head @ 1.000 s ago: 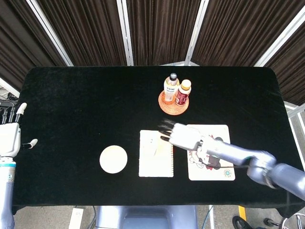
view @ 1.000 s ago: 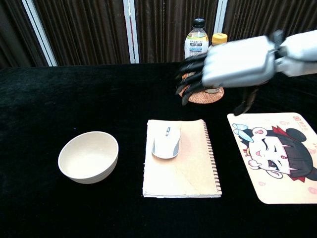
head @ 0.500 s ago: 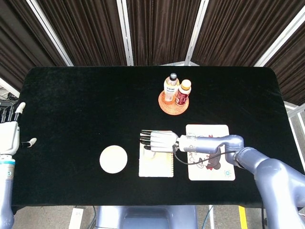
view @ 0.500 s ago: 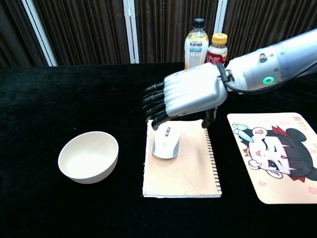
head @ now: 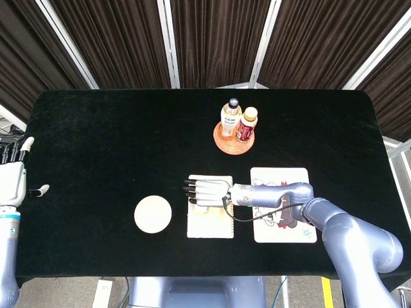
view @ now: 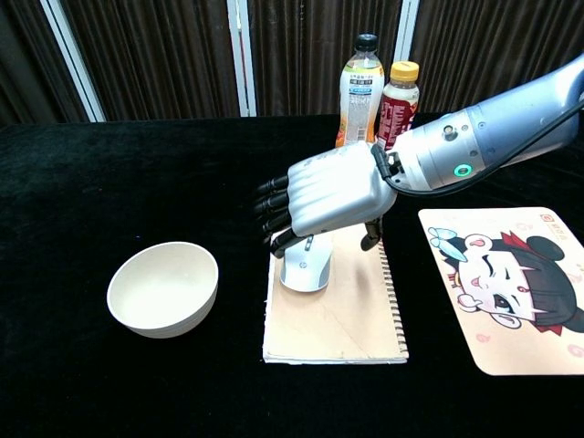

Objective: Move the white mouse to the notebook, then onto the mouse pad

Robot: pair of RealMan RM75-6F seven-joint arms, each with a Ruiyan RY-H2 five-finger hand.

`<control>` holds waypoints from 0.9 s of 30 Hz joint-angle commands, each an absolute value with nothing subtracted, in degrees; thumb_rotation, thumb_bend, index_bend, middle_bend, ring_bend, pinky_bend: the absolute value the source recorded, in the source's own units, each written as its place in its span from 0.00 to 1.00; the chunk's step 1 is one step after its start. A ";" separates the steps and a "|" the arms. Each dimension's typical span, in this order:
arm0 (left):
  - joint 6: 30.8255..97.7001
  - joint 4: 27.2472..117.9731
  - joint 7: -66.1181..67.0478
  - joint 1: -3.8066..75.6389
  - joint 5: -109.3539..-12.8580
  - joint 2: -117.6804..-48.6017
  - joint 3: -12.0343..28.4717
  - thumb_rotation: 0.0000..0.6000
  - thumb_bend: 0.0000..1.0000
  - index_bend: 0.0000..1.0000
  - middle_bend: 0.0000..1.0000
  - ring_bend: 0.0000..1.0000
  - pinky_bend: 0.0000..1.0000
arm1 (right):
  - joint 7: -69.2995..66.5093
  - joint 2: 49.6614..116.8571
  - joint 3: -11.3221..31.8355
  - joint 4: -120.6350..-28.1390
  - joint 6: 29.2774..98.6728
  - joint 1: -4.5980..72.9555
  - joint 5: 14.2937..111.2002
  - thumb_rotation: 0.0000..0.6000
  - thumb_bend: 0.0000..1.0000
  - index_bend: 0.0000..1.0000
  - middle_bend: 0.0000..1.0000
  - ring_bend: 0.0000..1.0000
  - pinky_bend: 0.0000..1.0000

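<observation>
1 hand, your right hand [view: 333, 193], is hovering spread just above the white mouse [view: 305, 267] that is lying on the notebook [view: 338, 315].

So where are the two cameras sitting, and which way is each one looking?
Head view: high up, looking steeply down on the table; shows the left hand at the edge and the right hand.
Chest view: low, looking forward across the table; shows only the right hand.
Both share the white mouse, notebook, mouse pad, bowl and bottles.
</observation>
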State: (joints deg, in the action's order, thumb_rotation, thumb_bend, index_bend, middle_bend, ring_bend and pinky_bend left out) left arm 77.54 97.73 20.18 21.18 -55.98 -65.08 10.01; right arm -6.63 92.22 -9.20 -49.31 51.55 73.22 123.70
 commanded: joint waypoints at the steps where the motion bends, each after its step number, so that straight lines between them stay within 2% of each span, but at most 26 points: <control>1: 77.30 97.58 20.01 21.10 -55.91 -65.03 10.15 1.00 0.00 0.00 0.00 0.00 0.00 | -6.52 92.60 -9.91 -48.87 51.51 73.16 123.11 1.00 0.00 0.21 0.15 0.00 0.06; 6: 77.21 97.38 19.51 20.72 -55.69 -64.78 10.65 1.00 0.00 0.00 0.00 0.00 0.00 | -7.68 93.99 -11.73 -46.23 53.28 72.46 122.29 1.00 0.00 0.22 0.22 0.07 0.15; 8: 77.04 97.29 19.44 20.66 -55.61 -64.76 10.80 1.00 0.00 0.00 0.00 0.00 0.00 | -8.78 94.77 -12.59 -44.79 54.44 72.19 122.20 1.00 0.05 0.22 0.24 0.09 0.17; 12: 76.75 97.21 19.47 20.63 -55.68 -64.80 10.91 1.00 0.00 0.00 0.00 0.00 0.00 | -9.88 96.20 -13.71 -42.57 55.52 71.85 122.00 1.00 0.20 0.23 0.24 0.09 0.18; 17: 76.48 97.11 19.51 20.59 -55.82 -64.86 11.08 1.00 0.00 0.00 0.00 0.00 0.00 | -11.09 98.20 -14.72 -39.87 56.75 70.93 121.09 1.00 0.26 0.23 0.24 0.10 0.21; 20: 76.27 96.96 19.40 20.54 -55.74 -64.87 11.23 1.00 0.00 0.00 0.00 0.00 0.00 | -11.83 98.97 -15.44 -38.41 58.01 70.45 120.89 1.00 0.32 0.23 0.26 0.12 0.28; 27: 75.86 96.72 19.42 20.49 -55.72 -64.98 11.43 1.00 0.00 0.00 0.00 0.00 0.00 | -13.92 100.20 -16.91 -35.77 60.40 69.96 120.59 1.00 0.59 0.24 0.30 0.17 0.41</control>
